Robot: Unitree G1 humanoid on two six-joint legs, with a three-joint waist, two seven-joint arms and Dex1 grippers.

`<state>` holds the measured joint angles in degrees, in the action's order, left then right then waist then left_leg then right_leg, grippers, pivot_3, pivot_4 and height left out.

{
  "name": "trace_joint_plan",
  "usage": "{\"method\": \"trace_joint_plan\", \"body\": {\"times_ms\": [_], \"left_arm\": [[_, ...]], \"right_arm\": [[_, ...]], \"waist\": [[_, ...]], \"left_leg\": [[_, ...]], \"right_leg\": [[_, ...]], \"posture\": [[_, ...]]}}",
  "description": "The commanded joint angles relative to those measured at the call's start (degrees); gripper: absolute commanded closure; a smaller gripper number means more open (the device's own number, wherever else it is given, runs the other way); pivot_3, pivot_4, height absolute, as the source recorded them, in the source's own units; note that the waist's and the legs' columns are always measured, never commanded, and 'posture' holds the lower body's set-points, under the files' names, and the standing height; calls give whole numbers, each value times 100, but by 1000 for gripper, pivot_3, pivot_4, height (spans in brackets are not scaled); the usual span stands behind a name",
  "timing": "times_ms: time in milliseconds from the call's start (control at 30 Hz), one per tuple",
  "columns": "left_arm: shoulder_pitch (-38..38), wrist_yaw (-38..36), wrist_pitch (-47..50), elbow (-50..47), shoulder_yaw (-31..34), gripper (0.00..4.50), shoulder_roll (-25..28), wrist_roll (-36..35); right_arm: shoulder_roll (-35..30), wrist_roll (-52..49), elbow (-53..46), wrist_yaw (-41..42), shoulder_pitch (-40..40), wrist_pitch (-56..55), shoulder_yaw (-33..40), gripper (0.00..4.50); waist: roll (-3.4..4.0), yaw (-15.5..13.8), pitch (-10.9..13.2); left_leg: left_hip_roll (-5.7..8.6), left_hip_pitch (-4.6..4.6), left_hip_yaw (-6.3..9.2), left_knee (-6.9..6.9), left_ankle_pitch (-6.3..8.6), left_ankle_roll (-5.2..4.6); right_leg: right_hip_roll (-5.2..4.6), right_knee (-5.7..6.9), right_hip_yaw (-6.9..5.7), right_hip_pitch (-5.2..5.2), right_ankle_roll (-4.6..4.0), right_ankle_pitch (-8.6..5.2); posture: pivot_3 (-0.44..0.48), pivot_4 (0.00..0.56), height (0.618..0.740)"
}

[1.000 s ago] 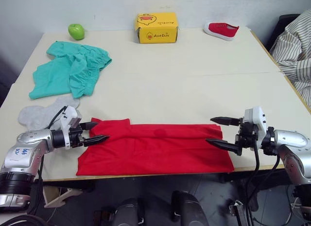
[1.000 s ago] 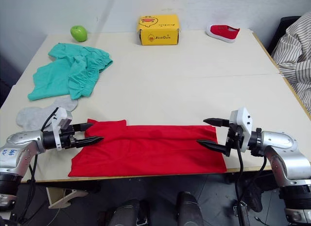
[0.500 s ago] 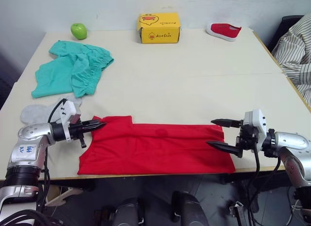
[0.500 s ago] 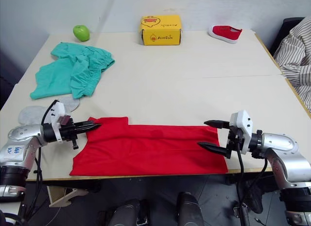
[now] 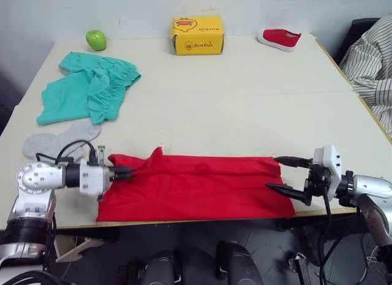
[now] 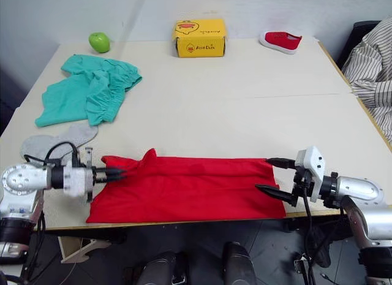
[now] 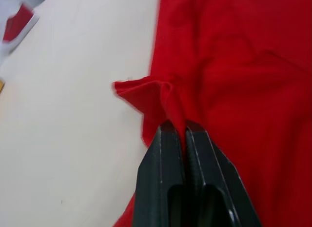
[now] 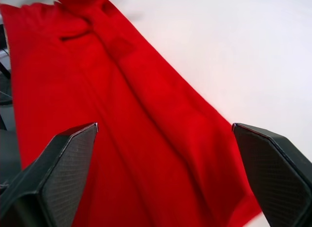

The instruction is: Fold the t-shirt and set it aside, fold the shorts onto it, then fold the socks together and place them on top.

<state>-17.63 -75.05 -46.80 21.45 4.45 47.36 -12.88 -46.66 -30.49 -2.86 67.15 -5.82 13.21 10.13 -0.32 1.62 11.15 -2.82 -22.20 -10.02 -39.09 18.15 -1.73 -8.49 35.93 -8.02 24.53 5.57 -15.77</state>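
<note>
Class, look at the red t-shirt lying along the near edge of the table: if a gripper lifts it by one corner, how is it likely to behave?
The t-shirt will probably sag and drape, since the corner pinched by the left gripper already puckers into a peak. It looks light and thin, lying flat. It is unlikely to roll, but the folded layers may slide apart when pulled.

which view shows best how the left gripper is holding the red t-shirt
The left wrist view: the left gripper is shut on a bunched fold of the t-shirt, seen close up. The eye views show the same pinch from above, small, at the shirt's left end. The right wrist view shows the shirt's length between the open right gripper.
</note>
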Motion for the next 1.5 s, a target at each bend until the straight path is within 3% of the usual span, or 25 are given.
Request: {"method": "trace_joint_plan", "body": {"times_ms": [33, 167, 367, 433, 467, 667, 767, 800, 900, 1033, 1200, 1333, 1500], "left_arm": [[107, -64, -1674, 262, -148, 4454, 296, 281], [75, 193, -2888, 710, -414, 4454, 541, 530], [-153, 900, -2929, 1577, -447, 4454, 747, 1187], [33, 755, -2103, 1359, -634, 4454, 877, 681], [212, 570, -1214, 1013, -636, 4454, 949, 123], [1069, 79, 3059, -714, 44, 2576, 1713, -2087], [1392, 21, 5069, -1301, 531, 2547, 2079, -3056], [1344, 175, 5562, -1410, 665, 2535, 2038, -3313], [1000, 672, 6208, -1630, 731, 3146, 1625, -3385], [499, 1279, 6370, -1991, 324, 4415, 829, -2821], [-167, 2304, 6099, -1836, -496, 4500, -484, -1578], [-241, 2794, 6016, -1799, -875, 4500, -1042, -821], [-195, 2954, 5948, -1639, -957, 4500, -1310, -413]], "right_arm": [[-72, 36, -83, -58, 39, -80, 254, 0], [-66, 69, -46, -99, 62, -79, 284, 0], [-30, 145, 54, -114, 109, -125, 331, 0], [-23, 158, 110, -92, 149, -162, 348, 0], [-28, 119, 127, -61, 193, -124, 370, 0], [-134, -668, -158, 113, 325, 749, 655, 0], [-121, -1187, -490, 87, 167, 1351, 719, 184], [-39, -1303, -579, 16, 17, 1446, 696, 388], [243, -1006, -593, -279, -508, 1284, 355, 1300], [633, -155, -185, -410, -1182, 652, -368, 2693], [1242, 1118, 847, -446, -2016, -586, -1368, 4470], [1368, 1506, 1246, -195, -2184, -1012, -1760, 4470], [1310, 1737, 1268, -12, -2064, -914, -2012, 4470]], "waist": [[0, -2, 0], [0, -6, 0], [0, -5, 0], [0, -2, 0], [0, 0, 0], [0, 8, 0], [0, 8, 0], [0, 6, 0], [0, 1, 0], [-2, -18, -1], [-4, -10, -2], [-5, -6, -3], [-5, 3, -3]], "left_leg": [[-1, 1, 0, 0, 1, 0], [0, 1, 1, 0, 3, -4], [2, 0, 1, 0, 7, -11], [1, 0, 1, 0, 7, -11], [0, 0, 1, 0, 8, -11], [-4, -1, 0, 0, 8, -9], [-6, 1, 1, 0, 8, -9], [-6, 1, 1, 0, 8, -9], [-3, 3, 1, 0, 8, -8], [-1, -1, 3, 2, 9, -1], [14, -10, -7, -1, 7, -4], [20, -15, -8, -1, 7, -3], [10, -13, -10, -3, 7, -5]], "right_leg": [[-1, 1, 0, 0, 0, 0], [-7, 1, -2, 0, 0, 0], [-8, 1, -7, -1, 0, 0], [-7, 1, -9, -1, 1, 1], [-6, 2, -10, -1, 1, 1], [-1, 4, -5, -1, 1, 0], [1, 2, 0, -2, 1, 0], [2, 3, 3, -2, 1, 0], [2, 3, 10, -2, 2, 0], [5, 5, 7, -1, 2, 0], [10, 10, 10, -1, 15, 8], [18, 5, 8, 1, 17, 9], [18, 4, 12, 0, 17, 9]], "posture": [[0, 150, 740], [0, 150, 740], [0, 150, 740], [0, 150, 740], [0, 150, 740], [0, 150, 740], [0, 150, 740], [0, 150, 740], [0, 150, 740], [0, 150, 740], [0, 150, 740], [0, 150, 740], [0, 150, 740]]}}
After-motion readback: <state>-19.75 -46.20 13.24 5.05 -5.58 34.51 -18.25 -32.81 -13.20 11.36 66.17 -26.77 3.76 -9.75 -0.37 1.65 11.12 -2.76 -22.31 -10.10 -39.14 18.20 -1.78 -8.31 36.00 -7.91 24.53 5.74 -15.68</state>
